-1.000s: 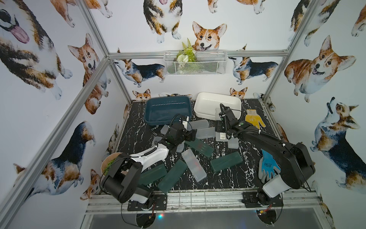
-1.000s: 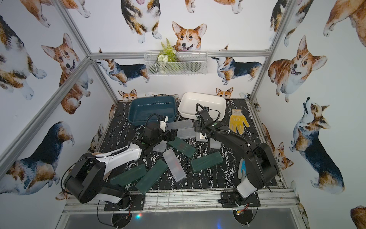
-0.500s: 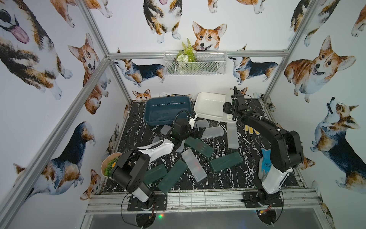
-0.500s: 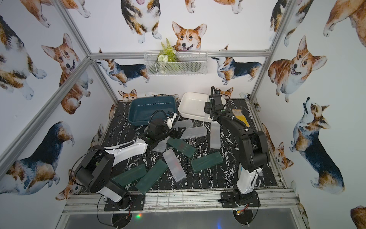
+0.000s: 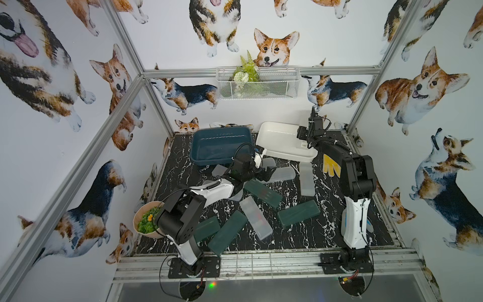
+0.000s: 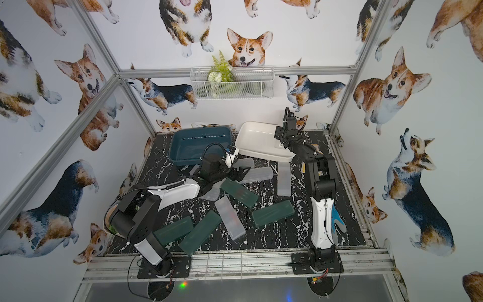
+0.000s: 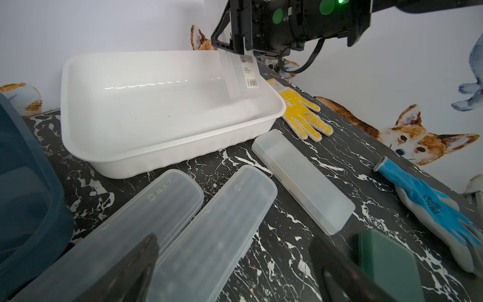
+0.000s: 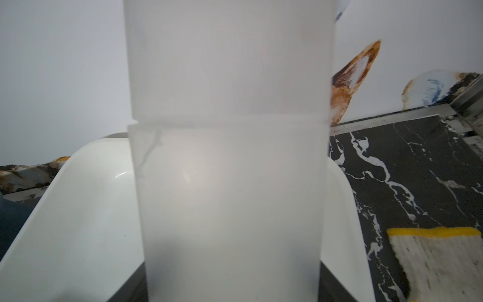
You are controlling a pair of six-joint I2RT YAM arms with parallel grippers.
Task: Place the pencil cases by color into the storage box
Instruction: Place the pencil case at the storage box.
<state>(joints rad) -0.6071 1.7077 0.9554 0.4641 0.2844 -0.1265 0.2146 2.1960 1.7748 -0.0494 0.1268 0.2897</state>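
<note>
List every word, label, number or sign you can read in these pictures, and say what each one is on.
"猫太子" beside a round logo, embossed on a frosted case in the left wrist view; the reading is uncertain.
Round logo only, characters blurred: neighbouring frosted case.
Small print on the barcode sticker of the lifted frosted case: too small to read.
Dark print on the blue glove: unreadable.

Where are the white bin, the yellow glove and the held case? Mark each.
white bin [image 7: 162, 157]: left wrist view, front wall.
yellow glove [image 7: 300, 112]: left wrist view, palm.
held case [image 8: 230, 183]: right wrist view, lower half.
</note>
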